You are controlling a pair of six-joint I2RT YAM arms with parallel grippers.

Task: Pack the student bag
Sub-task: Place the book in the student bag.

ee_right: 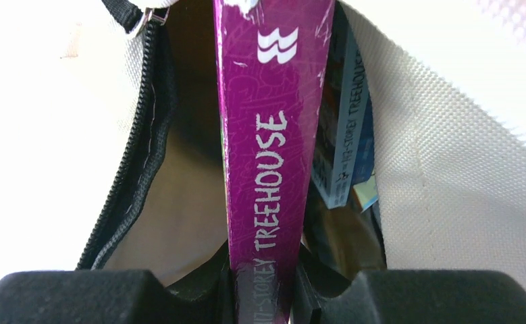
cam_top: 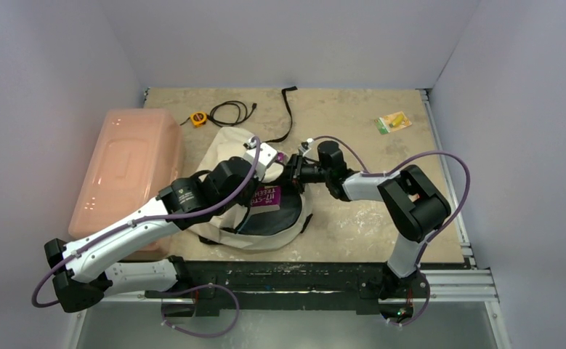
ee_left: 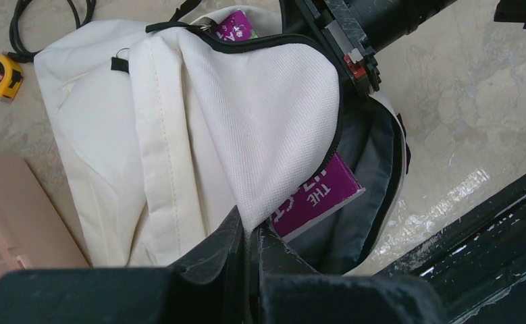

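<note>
The student bag (cam_top: pixel 225 149) lies in the middle of the table, a cream canvas backpack with black zipper trim (ee_right: pixel 135 155), its mouth open. My left gripper (ee_left: pixel 254 233) is shut on the edge of the bag's white flap (ee_left: pixel 267 115) and holds it up. My right gripper (ee_right: pixel 263 283) is shut on the spine of a purple book (ee_right: pixel 267 169) reading "Treehouse". The purple book (ee_left: pixel 317 199) reaches down into the bag's grey lining. In the overhead view the right gripper (cam_top: pixel 294 171) is at the bag's far opening and the left gripper (cam_top: pixel 272 156) close beside it. A blue book (ee_right: pixel 344 135) stands inside next to the purple one.
A large pink plastic bin (cam_top: pixel 123 167) lies left of the bag. Behind the bag are a yellow tape measure (cam_top: pixel 199 118), a coiled black cable (cam_top: pixel 232 110) and a black strap (cam_top: pixel 288 109). A small yellow packet (cam_top: pixel 394 121) lies at the far right. The table's black front rail (ee_left: pixel 489 223) is near the bag.
</note>
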